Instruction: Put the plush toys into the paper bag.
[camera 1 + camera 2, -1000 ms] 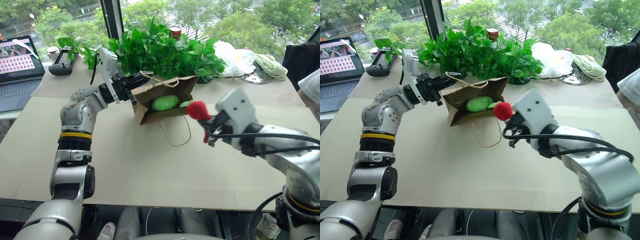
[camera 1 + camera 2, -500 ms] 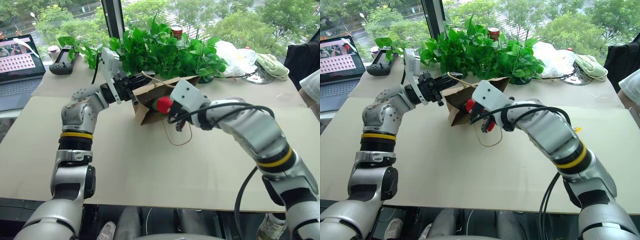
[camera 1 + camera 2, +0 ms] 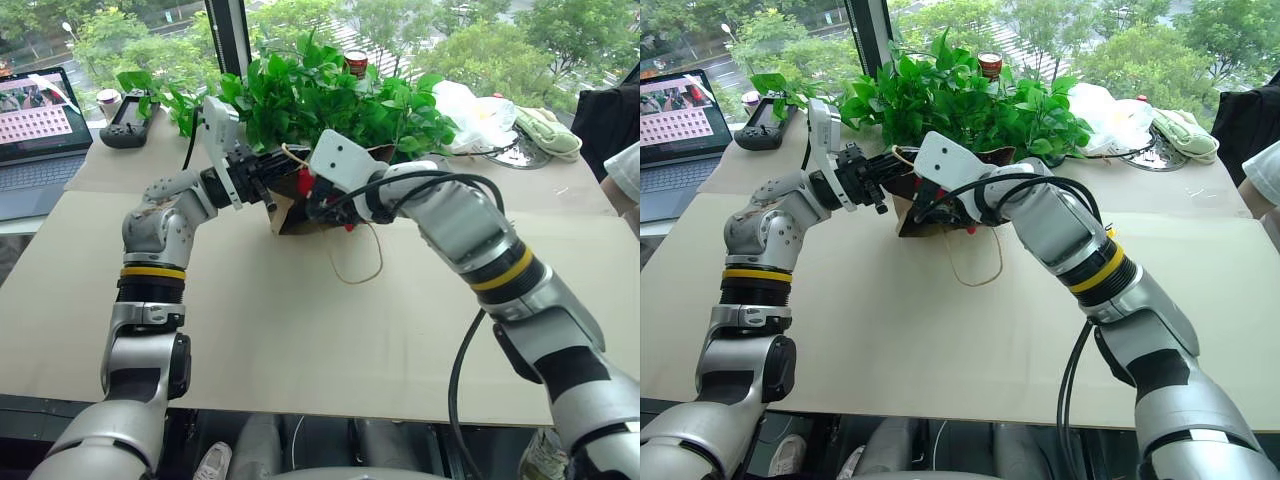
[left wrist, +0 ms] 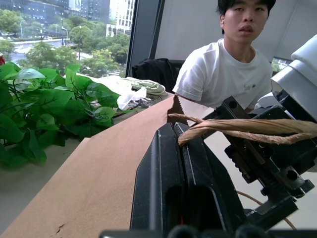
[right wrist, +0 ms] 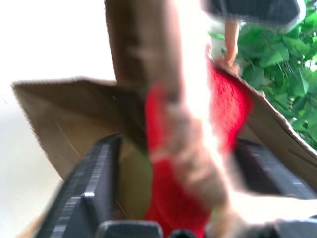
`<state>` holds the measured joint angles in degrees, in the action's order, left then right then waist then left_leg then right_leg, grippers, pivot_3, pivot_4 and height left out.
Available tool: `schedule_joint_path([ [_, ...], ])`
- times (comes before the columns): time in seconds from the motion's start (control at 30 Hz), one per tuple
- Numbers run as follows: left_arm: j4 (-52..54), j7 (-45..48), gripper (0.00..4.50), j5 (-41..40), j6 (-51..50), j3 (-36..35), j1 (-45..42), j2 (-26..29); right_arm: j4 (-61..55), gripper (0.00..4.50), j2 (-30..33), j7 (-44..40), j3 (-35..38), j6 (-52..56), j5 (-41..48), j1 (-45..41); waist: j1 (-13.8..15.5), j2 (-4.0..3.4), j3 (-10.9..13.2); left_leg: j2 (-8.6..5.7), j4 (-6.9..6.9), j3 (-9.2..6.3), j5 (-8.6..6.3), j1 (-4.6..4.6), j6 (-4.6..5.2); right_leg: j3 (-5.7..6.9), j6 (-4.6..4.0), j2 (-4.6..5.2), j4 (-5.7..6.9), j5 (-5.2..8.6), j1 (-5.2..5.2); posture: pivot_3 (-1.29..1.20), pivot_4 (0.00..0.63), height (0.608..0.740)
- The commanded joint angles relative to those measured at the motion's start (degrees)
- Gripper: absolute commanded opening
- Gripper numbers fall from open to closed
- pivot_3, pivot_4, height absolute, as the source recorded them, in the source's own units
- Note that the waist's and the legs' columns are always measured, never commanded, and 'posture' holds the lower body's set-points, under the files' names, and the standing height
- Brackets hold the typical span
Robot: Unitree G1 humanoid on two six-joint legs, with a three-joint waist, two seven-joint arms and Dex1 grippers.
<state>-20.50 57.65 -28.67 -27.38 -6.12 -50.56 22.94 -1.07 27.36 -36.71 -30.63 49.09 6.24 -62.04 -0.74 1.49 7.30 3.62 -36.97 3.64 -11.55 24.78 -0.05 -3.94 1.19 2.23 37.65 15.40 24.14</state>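
The brown paper bag (image 3: 288, 217) lies on its side on the table, its mouth toward me. My left gripper (image 3: 268, 190) is shut on the bag's upper rim by a string handle (image 4: 237, 128) and holds the mouth up. At that mouth is my right gripper (image 3: 315, 205). In the right wrist view its jaws stand wide apart, and the red plush toy (image 5: 233, 104) lies loose between them, inside the bag's opening (image 5: 59, 114). A bit of the red toy (image 3: 305, 182) shows beside the right hand. The bag's other handle loop (image 3: 355, 265) trails on the table.
Leafy green plants (image 3: 330, 100) stand right behind the bag. A laptop (image 3: 35, 125) and a black controller (image 3: 125, 125) are at the far left. A white plastic bag (image 3: 470, 110) and a pale green cloth (image 3: 548, 130) lie far right. A person (image 4: 223, 69) sits at the right.
My right arm has swung left and forward, carrying the red toy from the table's right to the bag's mouth, and its jaws have opened. The left gripper has kept still on the bag.
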Motion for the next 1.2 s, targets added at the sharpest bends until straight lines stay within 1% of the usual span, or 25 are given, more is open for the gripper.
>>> schedule_joint_path([
  [0.03,2.6,0.3,0.00,-0.9,-0.2,-0.6,-0.1,0.8,-4.3,4.04,1.5,-0.9,4.2,1.9,-0.5,0.8,0.0,0.00,0.0,0.00,0.00,0.00,0.00,0.00,0.00,0.00,0.00,0.00,0.00,0.00,0.00,0.00,0.150,0.713],
  [0.2,2.4,0.3,0.00,-0.9,-0.2,-0.7,-0.4,0.7,-8.8,4.04,4.3,-1.8,6.5,4.8,-0.8,2.9,0.0,-0.01,0.0,0.00,0.00,0.00,0.00,0.00,0.00,0.00,0.00,0.00,0.00,0.00,0.00,0.00,0.150,0.713],
  [0.4,1.9,0.2,0.00,-0.9,-0.1,-0.7,-0.8,0.7,-17.1,4.04,7.2,-2.9,11.1,10.5,1.6,6.0,0.0,-0.01,0.0,0.00,0.01,0.00,0.00,0.00,0.00,0.00,0.00,-0.01,0.00,0.00,0.01,0.00,0.150,0.713],
  [0.53,2.0,0.1,0.00,-1.0,-0.2,-0.6,-0.9,0.7,-25.2,4.04,7.4,-3.5,16.2,17.0,6.2,9.7,0.0,-0.01,0.0,0.01,0.01,-0.02,0.00,-0.02,0.00,0.01,0.00,-0.01,0.01,0.00,-0.01,0.00,0.150,0.713],
  [0.67,1.1,0.0,0.00,-0.9,0.0,-0.6,-1.5,0.6,-33.6,4.04,0.6,-0.3,19.3,26.1,11.3,15.3,-0.1,0.00,0.0,0.00,0.01,-0.03,0.00,-0.04,0.00,0.01,0.00,-0.01,0.02,0.00,-0.03,0.00,0.150,0.713],
  [0.8,1.1,0.2,0.00,-0.9,-0.1,-0.2,-1.1,0.3,-35.9,4.04,-5.4,3.5,21.0,31.3,12.9,17.3,-0.1,0.00,0.0,0.00,-0.03,-0.04,0.01,-0.05,-0.01,0.00,0.00,-0.02,0.12,0.00,-0.01,0.00,0.150,0.713],
  [1.03,0.9,0.3,0.00,-0.9,-0.2,0.0,-1.2,0.0,-36.4,4.04,-8.2,7.9,19.8,36.1,14.1,19.7,0.0,0.00,0.0,-0.02,-0.07,-0.04,0.02,-0.05,-0.03,0.00,0.00,-0.01,0.10,0.00,-0.04,0.00,0.150,0.713],
  [1.2,0.5,0.4,0.00,-0.9,-0.3,0.0,-1.6,0.0,-35.0,4.04,-6.9,11.0,16.5,35.9,12.8,21.6,-0.1,-0.01,0.0,-0.01,-0.04,-0.04,0.02,-0.05,-0.03,0.00,0.00,-0.01,0.08,0.00,-0.01,0.00,0.150,0.713],
])
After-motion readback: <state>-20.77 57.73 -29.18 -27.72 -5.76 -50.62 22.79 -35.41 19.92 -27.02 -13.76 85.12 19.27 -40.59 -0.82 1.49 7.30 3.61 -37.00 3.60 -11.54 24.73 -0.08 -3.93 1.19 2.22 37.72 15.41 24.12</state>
